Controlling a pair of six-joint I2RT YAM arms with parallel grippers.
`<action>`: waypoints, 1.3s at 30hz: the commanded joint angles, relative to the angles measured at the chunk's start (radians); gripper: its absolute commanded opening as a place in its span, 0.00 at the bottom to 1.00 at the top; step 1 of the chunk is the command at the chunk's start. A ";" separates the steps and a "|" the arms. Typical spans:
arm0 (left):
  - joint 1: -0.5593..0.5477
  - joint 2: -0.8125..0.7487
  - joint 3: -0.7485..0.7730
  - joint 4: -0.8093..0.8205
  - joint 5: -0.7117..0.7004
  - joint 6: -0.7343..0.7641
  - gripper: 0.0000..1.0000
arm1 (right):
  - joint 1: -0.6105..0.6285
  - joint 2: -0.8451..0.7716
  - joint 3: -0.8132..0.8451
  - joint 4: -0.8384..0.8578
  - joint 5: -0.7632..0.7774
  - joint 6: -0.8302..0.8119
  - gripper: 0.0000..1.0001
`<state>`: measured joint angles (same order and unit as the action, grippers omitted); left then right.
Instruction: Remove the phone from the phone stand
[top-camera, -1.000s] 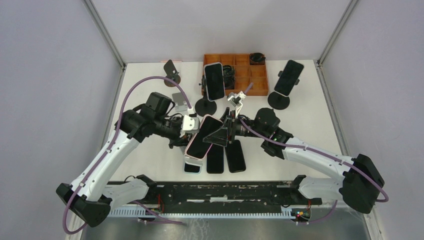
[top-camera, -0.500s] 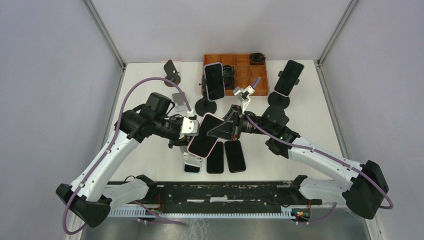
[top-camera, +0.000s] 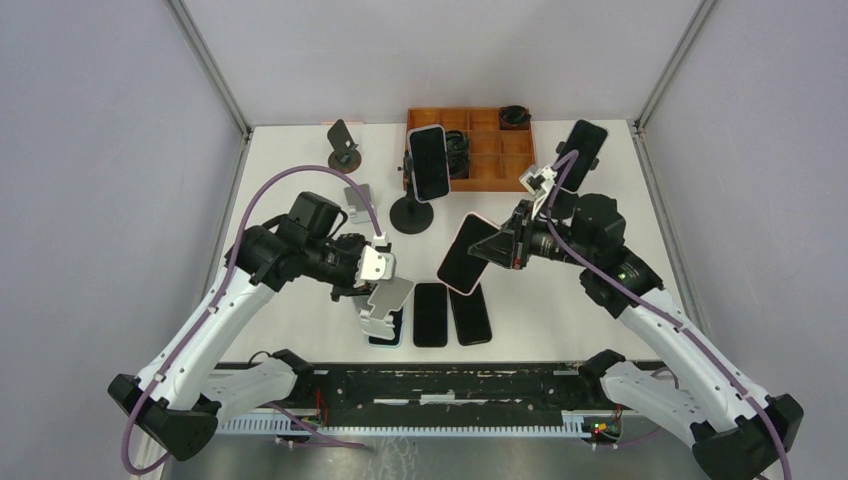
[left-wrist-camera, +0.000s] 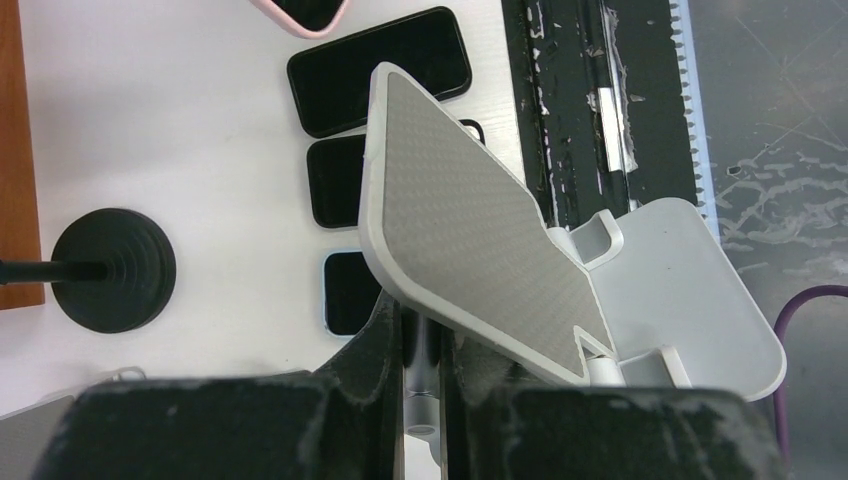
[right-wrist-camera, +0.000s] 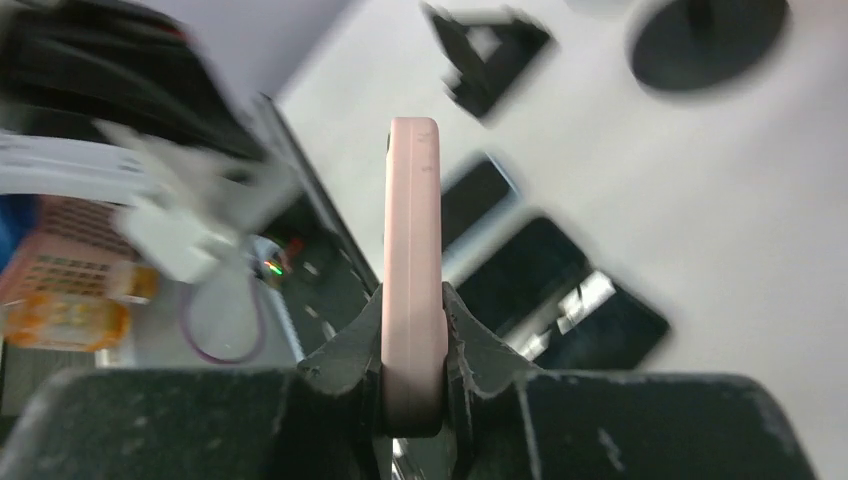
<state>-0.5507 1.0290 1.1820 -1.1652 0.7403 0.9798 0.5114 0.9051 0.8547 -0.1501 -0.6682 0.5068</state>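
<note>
Clamping phone (top-camera: 468, 253) in right end effector (right-wrist-camera: 413, 330), two o'clock from phone stand (top-camera: 385, 300). Pinching stand in left end effector (left-wrist-camera: 425, 340).

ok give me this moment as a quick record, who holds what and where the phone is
left gripper: shut on silver folding phone stand
right gripper: shut on pink-cased phone, held off the table
phone vs stand: apart, phone clear of the stand
table: three dark phones lying flat near the front edge
</note>
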 joint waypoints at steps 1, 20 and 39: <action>-0.005 -0.022 0.014 -0.009 0.023 0.054 0.02 | -0.042 0.043 -0.096 -0.412 0.130 -0.206 0.00; -0.005 -0.036 0.020 -0.013 0.019 0.058 0.02 | -0.060 0.334 -0.179 -0.358 0.348 -0.308 0.02; -0.005 -0.030 0.021 -0.017 0.018 0.071 0.02 | -0.075 0.471 -0.207 -0.196 0.603 -0.210 0.65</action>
<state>-0.5522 1.0115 1.1820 -1.1809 0.7357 0.9974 0.4400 1.3792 0.6662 -0.3958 -0.1326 0.3058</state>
